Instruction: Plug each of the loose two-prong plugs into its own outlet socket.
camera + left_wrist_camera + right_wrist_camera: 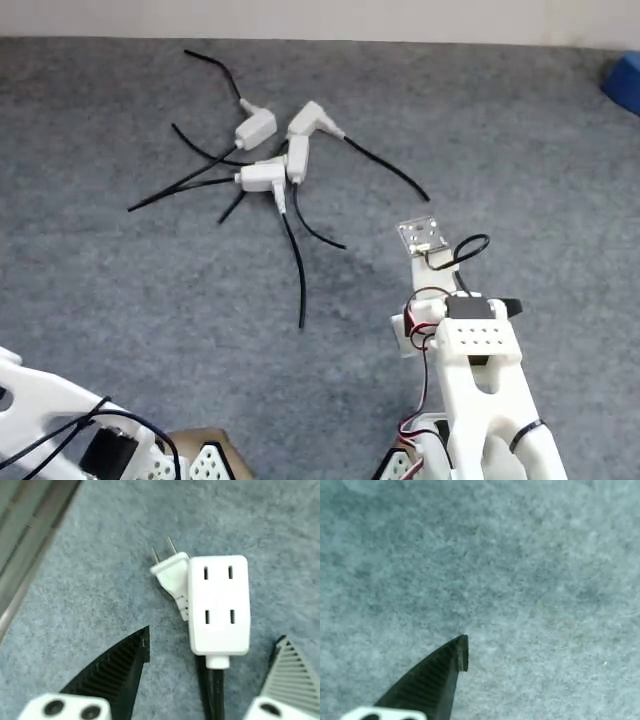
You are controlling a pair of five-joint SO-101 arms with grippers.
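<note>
A white outlet block is lying flat on the grey carpet, showing two pairs of slots on its face. A white two-prong plug is leaning tilted against its side, touching it, its metal prongs pointing away from the left claw. That claw is hanging released near them, its black finger and grey finger standing well apart on either side of the black cords, which are running out of the picture. In the high view a tangle of white pieces is sitting left of centre, toward the carpet's far edge; which are plugs and which are outlets is proving hard to make out. The right claw is showing one black fingertip over carpet, its partner cut off, but the claw is released.
</note>
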